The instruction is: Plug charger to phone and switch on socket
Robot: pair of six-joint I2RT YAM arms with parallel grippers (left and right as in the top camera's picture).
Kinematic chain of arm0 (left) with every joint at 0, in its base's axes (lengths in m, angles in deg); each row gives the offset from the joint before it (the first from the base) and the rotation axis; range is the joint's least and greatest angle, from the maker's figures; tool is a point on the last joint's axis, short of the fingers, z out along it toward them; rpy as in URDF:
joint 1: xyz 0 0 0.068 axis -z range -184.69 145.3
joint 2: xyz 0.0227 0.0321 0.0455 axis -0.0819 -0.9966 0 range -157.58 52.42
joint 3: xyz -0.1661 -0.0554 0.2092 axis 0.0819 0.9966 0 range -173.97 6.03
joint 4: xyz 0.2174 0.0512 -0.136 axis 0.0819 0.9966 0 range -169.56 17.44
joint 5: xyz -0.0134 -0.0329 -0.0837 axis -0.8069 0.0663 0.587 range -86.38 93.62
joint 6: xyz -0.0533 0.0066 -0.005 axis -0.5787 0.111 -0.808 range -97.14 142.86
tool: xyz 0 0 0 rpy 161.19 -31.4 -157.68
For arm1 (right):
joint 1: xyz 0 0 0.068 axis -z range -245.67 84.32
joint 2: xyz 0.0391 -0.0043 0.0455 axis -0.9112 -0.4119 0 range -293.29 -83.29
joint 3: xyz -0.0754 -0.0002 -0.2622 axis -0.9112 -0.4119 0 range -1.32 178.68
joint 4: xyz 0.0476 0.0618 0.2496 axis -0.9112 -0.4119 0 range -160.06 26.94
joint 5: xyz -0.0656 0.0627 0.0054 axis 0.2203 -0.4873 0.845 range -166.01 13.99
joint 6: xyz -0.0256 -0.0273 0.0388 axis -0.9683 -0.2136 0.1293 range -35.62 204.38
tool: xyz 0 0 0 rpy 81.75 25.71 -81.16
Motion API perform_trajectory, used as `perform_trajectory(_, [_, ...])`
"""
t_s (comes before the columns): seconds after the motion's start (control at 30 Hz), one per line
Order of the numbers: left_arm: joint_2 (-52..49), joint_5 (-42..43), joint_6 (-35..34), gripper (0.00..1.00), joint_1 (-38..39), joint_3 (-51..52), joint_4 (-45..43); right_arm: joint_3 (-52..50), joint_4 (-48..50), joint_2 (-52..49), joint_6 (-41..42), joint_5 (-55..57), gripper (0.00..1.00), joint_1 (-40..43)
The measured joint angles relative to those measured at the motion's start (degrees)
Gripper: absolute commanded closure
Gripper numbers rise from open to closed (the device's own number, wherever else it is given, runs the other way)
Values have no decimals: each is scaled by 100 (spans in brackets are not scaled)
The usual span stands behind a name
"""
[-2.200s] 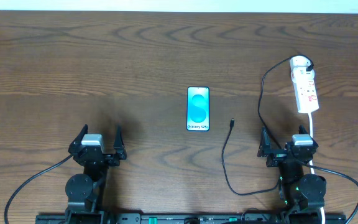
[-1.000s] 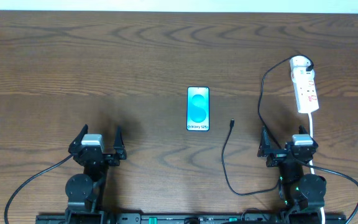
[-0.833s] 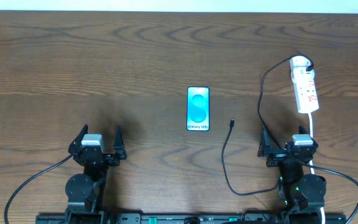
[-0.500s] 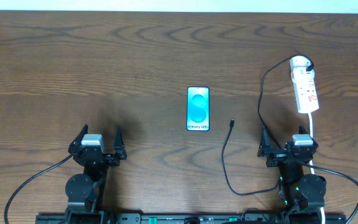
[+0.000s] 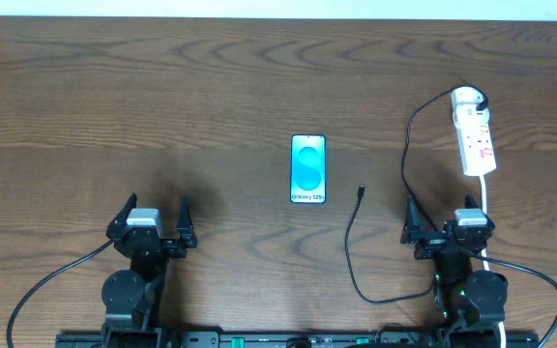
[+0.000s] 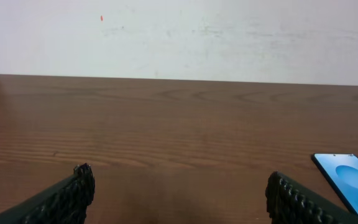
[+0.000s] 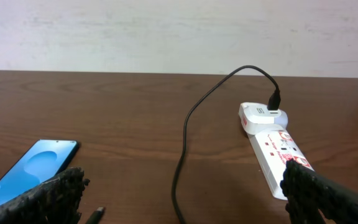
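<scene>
Lying flat near the middle of the overhead view, the slim rectangular smartphone (image 5: 308,169) faces up, its light-blue and white screen lit, on the dark brown wooden table (image 5: 162,97). Just to its lower right, apart from it, sits the small black connector tip (image 5: 361,191) of the long thin black charger cable (image 5: 349,253). The cable loops down toward the bottom edge, then climbs to the upper right, where its black plug (image 5: 479,98) sits in the rounded end of the white elongated power strip (image 5: 475,135) with red marks. A thicker white cord (image 5: 488,203) runs down from the strip. The left claw (image 5: 155,207) at lower left and the right claw (image 5: 441,208) at lower right both stand released, fingers spread wide, grasping nothing.
</scene>
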Motion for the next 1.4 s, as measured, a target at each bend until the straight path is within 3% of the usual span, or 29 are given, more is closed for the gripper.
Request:
perform_trajectory(0.13, [0, 153, -323, 11, 0, 0, -33, 0, 0, 0, 0, 0, 1, 0])
perform_trajectory(0.3, [0, 1097, -1167, 11, 0, 0, -221, 0, -2, 0, 0, 0, 1, 0])
perform_trajectory(0.57, [0, 1904, -1757, 10, 0, 2, -433, 0, 0, 0, 0, 0, 1, 0])
perform_trajectory(0.9, [-24, 1617, -1858, 11, 0, -28, -907, 0, -2, 0, 0, 0, 1, 0])
perform_trajectory(1.13, [-813, 1414, -1919, 11, 0, -927, -868, 0, 0, 0, 0, 0, 1, 0])
perform_trajectory(1.3, [-2107, 1425, -1853, 10, 0, -2199, 157, 0, 2, 0, 0, 0, 1, 0])
perform_trajectory(1.4, [-3222, 1493, -1692, 11, 0, -3453, 1687, -2, 0, 0, 2, -2, 1, 0])
